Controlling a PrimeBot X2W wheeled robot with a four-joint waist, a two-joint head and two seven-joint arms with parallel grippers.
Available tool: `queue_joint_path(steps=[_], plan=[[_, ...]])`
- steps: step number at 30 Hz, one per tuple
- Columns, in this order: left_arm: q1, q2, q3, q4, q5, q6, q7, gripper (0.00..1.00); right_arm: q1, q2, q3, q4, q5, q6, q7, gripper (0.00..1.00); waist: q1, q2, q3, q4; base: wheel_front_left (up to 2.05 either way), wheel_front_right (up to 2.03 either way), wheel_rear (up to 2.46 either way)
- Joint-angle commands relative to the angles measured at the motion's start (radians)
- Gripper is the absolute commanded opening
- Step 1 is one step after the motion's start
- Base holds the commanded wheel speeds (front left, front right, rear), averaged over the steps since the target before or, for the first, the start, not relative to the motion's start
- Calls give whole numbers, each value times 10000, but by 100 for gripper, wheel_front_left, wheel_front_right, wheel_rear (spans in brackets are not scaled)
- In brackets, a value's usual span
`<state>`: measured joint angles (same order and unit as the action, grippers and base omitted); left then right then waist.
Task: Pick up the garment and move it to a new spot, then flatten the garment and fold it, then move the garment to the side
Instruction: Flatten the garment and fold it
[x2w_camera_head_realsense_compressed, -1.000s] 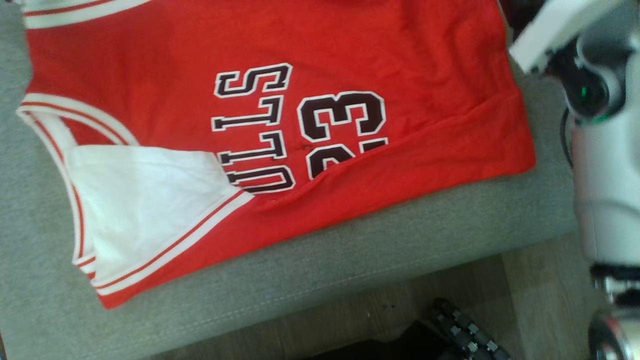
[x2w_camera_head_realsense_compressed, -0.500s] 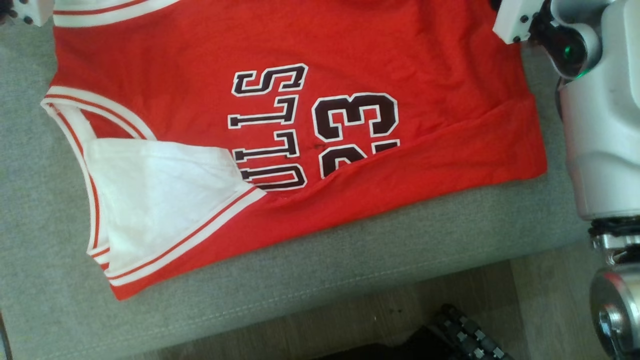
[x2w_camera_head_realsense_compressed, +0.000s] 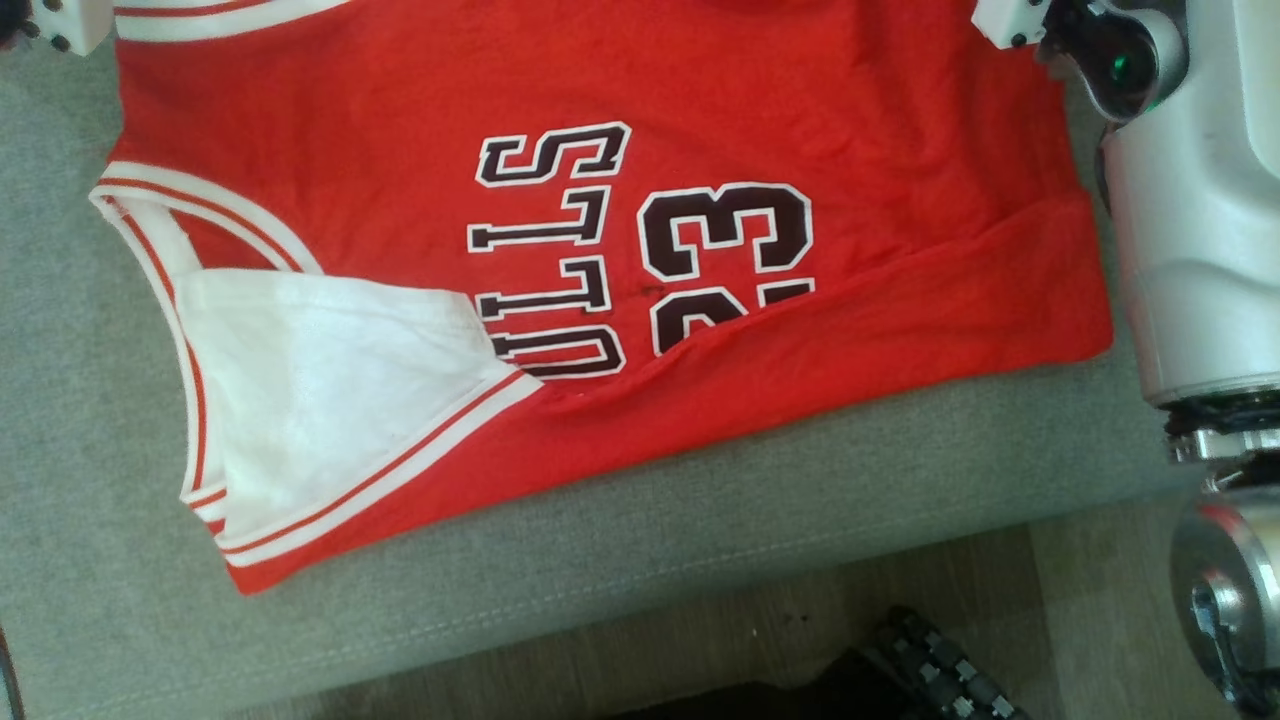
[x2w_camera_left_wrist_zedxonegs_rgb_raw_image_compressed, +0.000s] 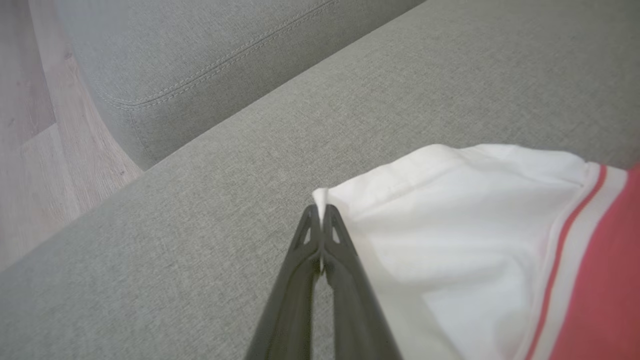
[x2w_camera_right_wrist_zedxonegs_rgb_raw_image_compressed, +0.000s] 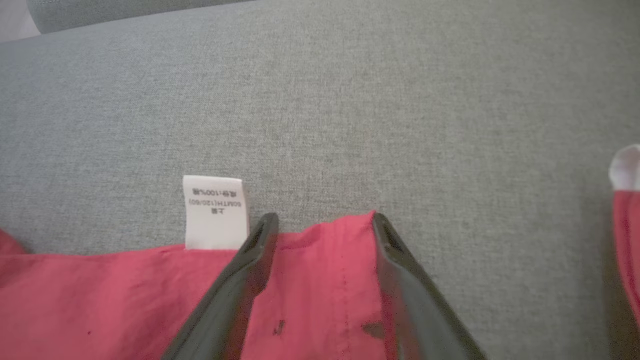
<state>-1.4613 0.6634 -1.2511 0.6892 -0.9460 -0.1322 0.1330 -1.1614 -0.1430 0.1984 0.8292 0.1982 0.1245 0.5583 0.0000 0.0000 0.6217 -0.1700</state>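
Note:
The garment (x2w_camera_head_realsense_compressed: 800, 100) is a red sleeveless jersey with white trim and dark "BULLS 23" lettering. It lies spread on the grey sofa seat (x2w_camera_head_realsense_compressed: 700, 500), with its near edge folded up over the lettering and the white inside showing at the armhole. In the left wrist view my left gripper (x2w_camera_left_wrist_zedxonegs_rgb_raw_image_compressed: 320, 212) is shut on a white corner of the garment (x2w_camera_left_wrist_zedxonegs_rgb_raw_image_compressed: 475, 225). In the right wrist view my right gripper (x2w_camera_right_wrist_zedxonegs_rgb_raw_image_compressed: 322, 220) is open, its fingers lying either side of a red hem corner of the garment (x2w_camera_right_wrist_zedxonegs_rgb_raw_image_compressed: 125, 300).
A white care label (x2w_camera_right_wrist_zedxonegs_rgb_raw_image_compressed: 215, 210) sticks out from the hem beside the right fingers. My pale right forearm (x2w_camera_head_realsense_compressed: 1190, 250) stands over the seat's right end. Wood floor (x2w_camera_head_realsense_compressed: 1080, 600) and a black tracked part (x2w_camera_head_realsense_compressed: 930, 670) lie below the seat's front edge. A back cushion (x2w_camera_left_wrist_zedxonegs_rgb_raw_image_compressed: 200, 60) rises behind.
The head camera has shifted, sliding the whole picture right. My right wrist has drawn in toward the garment's far right corner. The left wrist has come into the top left corner.

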Motion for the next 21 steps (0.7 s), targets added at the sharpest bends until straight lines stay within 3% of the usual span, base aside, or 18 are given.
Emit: queue_joint_path(steps=[1, 12, 21], plan=[[-646, 403, 267, -58, -100, 15, -90, 0, -348, 136, 108, -164, -10, 62, -156, 0, 0, 0, 5, 27, 0, 0, 0], [-1201, 368, 374, 306, 143, 15, -1735, 0, -853, -87, -601, -21, 631, 62, -1429, 0, 0, 0, 58, 212, 0, 0, 0], [-1286, 351, 914, 8, -598, 15, -3392, 0, -876, -651, -1007, -289, 1704, 62, -2225, 0, 0, 0, 15, 563, 0, 0, 0]])
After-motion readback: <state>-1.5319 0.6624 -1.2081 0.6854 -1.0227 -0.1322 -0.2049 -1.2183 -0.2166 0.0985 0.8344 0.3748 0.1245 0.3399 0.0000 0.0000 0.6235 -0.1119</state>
